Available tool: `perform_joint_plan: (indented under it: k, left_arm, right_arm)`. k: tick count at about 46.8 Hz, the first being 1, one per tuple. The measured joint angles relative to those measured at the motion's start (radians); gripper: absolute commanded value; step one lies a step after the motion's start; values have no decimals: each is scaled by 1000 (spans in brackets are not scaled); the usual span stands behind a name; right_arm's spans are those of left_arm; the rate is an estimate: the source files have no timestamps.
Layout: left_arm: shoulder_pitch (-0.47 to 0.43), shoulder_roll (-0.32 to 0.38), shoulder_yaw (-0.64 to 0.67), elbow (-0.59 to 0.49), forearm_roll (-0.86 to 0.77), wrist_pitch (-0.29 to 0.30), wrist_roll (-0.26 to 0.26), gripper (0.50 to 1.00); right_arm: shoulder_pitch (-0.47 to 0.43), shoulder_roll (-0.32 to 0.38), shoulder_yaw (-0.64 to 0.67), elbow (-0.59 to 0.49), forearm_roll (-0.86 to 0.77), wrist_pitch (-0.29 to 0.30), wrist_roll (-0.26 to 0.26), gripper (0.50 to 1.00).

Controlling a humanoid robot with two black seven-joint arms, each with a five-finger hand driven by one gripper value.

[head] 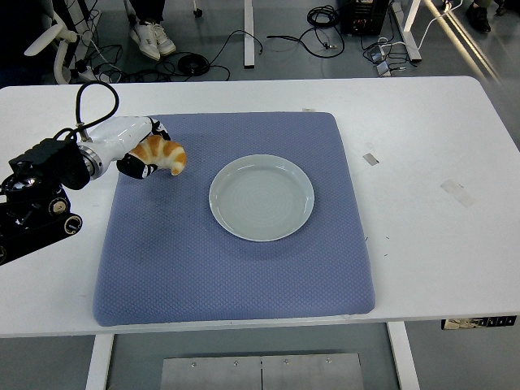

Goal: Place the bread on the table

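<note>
The bread, a golden croissant point(162, 153), is in my left hand point(145, 156), whose fingers are curled around it. It hangs low over the upper left part of the blue mat point(236, 268), close to the surface; whether it touches I cannot tell. My left arm comes in from the left edge with a black forearm and a white hand point(114, 138). An empty pale plate point(261, 197) sits on the mat to the right of the croissant, apart from it. The right arm is out of view.
The white table point(439, 227) extends around the mat on all sides. Small tape marks point(457, 192) lie on its right part. Beyond the far edge are cables, chair legs and a person's shoes point(152, 36) on the floor.
</note>
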Motion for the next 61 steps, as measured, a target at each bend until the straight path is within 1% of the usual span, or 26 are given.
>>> perform_joint_plan:
  k: [9,10,11,15,16,19,20,24,28,37,45,54,60,61]
  left_arm:
    - [4,0,0,6,4,0,-1,500]
    - [4,0,0,8,5,0,-1,508]
    - [4,0,0,9,5,1,-2,531]
    - [5,0,0,10,6,1,-3,585]
    - [5,0,0,10,6,1,-3,611]
    - [5,0,0,11,5,1,-3,722]
    - [5,0,0,11,6,1,-3,737]
    - [4,0,0,11,5,1,-7,760]
    - [4,0,0,10,5,0,-15,817]
    - [4,0,0,10,2,-3,-20,898]
    - [4,0,0,10,2,-5,-20,928]
    - [-5,3,-19,10,-23,-4,-20,927]
    - [-8,9,-95,10,-150,-3,-23,927]
    - [-9,10,-110,10,-175,-4,-30,927]
  right_arm:
    - [0,0,0,0,0,0,0,1000]
    - [0,0,0,0,0,0,0,1000]
    - [0,0,0,0,0,0,0,1000]
    - [0,0,0,0,0,0,0,1000]
    - [0,0,0,0,0,0,0,1000]
    - [0,0,0,0,0,0,0,1000]
    - [0,0,0,0,0,0,0,1000]
    - [0,0,0,0,0,0,0,1000]
    - [0,0,0,0,0,0,0,1000]
    - [0,0,0,0,0,0,0,1000]
    - [0,0,0,0,0,0,0,1000]
    - [0,0,0,0,0,0,0,1000]
    - [0,0,0,0,0,0,0,1000]
    - [0,0,0,0,0,0,0,1000]
